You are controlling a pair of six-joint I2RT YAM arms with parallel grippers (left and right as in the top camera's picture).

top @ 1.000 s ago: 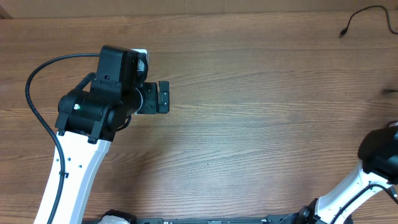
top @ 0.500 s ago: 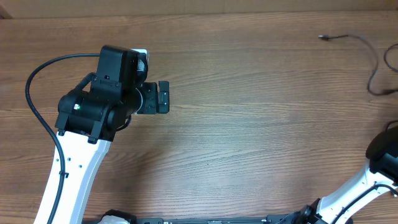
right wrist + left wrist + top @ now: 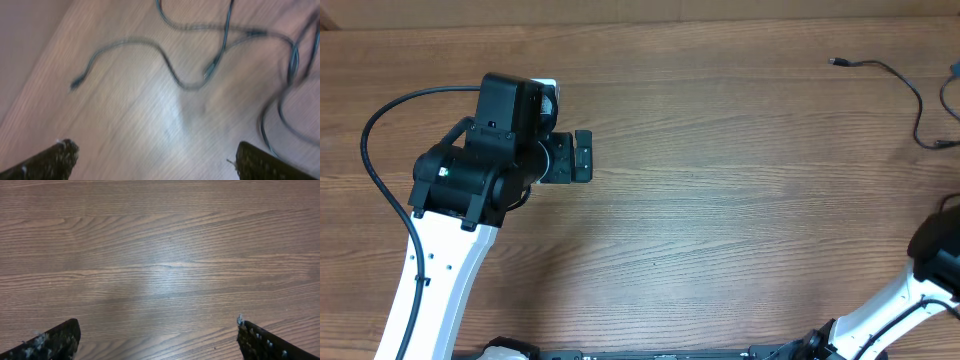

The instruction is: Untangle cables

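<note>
The cables (image 3: 170,70) are thin dark cords lying loose on the wood in the blurred right wrist view, one strand ending in a small plug (image 3: 75,84). My right gripper (image 3: 157,160) hangs open above them with nothing between its fingers. In the overhead view one cable (image 3: 890,70) curves in from the right edge at the top right, with its plug (image 3: 837,62) pointing left. My left gripper (image 3: 582,157) is far away at the left. It is open (image 3: 157,337) over bare wood.
The wooden table (image 3: 720,200) fills the overhead view, with its far edge along the top. The left arm's black cable (image 3: 380,160) loops out at the left. The right arm (image 3: 932,255) enters at the bottom right, its fingers outside the overhead view.
The cable end at the top right has shifted left and now lies flatter on the table. The right arm has moved a little down and right. The left arm is still.
</note>
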